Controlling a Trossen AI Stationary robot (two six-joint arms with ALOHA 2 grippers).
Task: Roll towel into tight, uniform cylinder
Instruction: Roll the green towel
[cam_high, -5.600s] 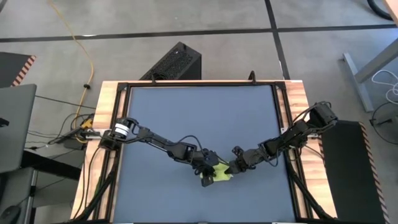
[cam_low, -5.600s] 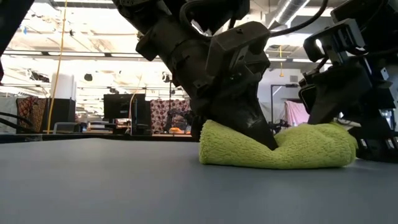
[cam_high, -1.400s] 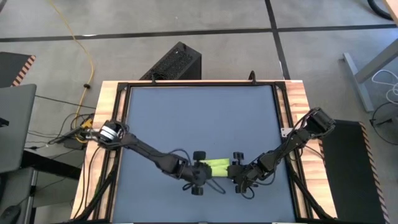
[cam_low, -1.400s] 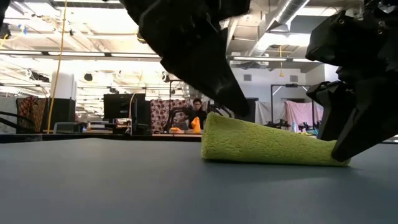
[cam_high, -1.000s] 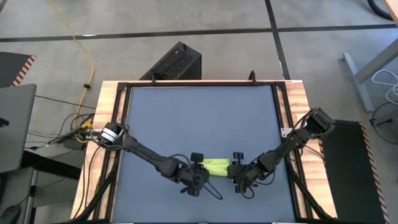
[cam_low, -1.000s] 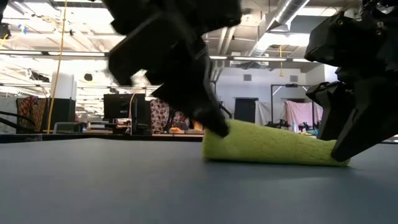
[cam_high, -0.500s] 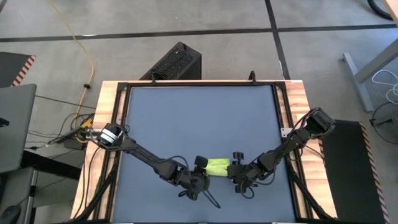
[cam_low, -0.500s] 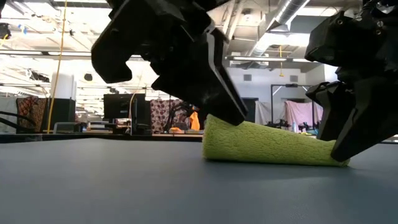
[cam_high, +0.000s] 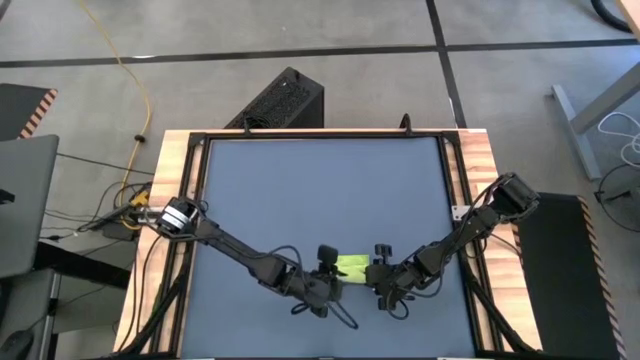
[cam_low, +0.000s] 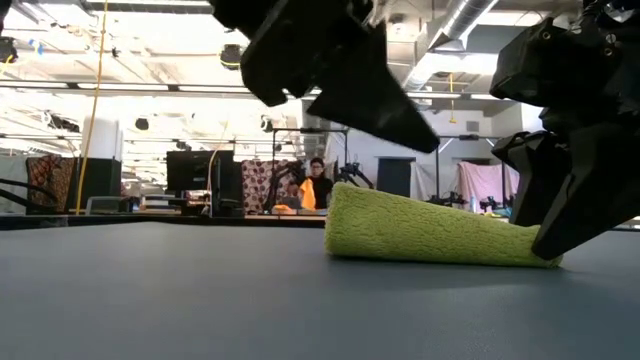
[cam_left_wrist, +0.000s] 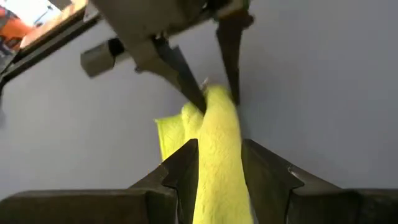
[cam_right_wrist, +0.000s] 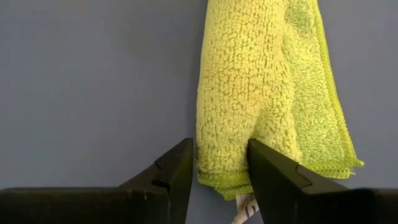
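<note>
Two dark arms meet over a dark blue-grey mat (cam_high: 320, 190) that covers the wood-edged surface (cam_high: 480, 160), which stands on a grey concrete floor (cam_high: 200, 40) crossed by a yellow cable (cam_high: 135, 70). Beyond the mat, the low view looks into a bright workshop where a person in an orange top (cam_low: 307, 192) sits among desks and monitors.

From the surface's left edge the left arm stretches low across the mat, its gripper (cam_high: 328, 272) at the left end of the towel (cam_high: 352, 267). Its wrist view shows the jaws parted, one dark finger (cam_left_wrist: 180, 168) on each side of the roll, though whether they press it cannot be told; in the low view the gripper hangs just above the cloth. Reaching in from the opposite side, the right gripper (cam_high: 380, 272) is at the towel's other end, its jaws part open at that end, which sits between the fingers (cam_right_wrist: 177, 168) in its wrist view.

Lime and soft, the towel lies as a short roll on the mat's near middle, between the two grippers, thicker at its left end and tapering toward the right one.
</note>
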